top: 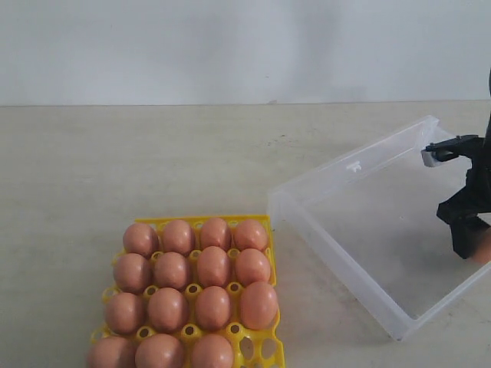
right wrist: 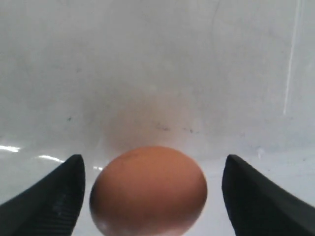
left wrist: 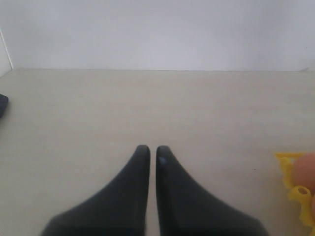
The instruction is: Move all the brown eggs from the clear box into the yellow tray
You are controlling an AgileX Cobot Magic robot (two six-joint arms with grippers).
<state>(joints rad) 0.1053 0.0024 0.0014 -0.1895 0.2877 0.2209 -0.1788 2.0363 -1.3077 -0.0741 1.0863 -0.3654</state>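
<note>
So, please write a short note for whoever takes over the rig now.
Left gripper: shut, empty, over the table beside the yellow tray.
Right gripper: open, inside the clear box, jaws either side of one brown egg, not yet gripping.
Done: fifteen eggs sit in the tray.
To do: grasp this egg, place it in the empty corner cup. No other egg shows in the box.

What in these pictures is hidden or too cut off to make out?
Exterior view: the yellow tray has its front row cut by the bottom edge; egg count uncertain.
Exterior view: the brown egg in the clear box is nearly all behind the right gripper and the frame edge.
Left wrist view: a dark object is cut off by the edge; unidentifiable.
</note>
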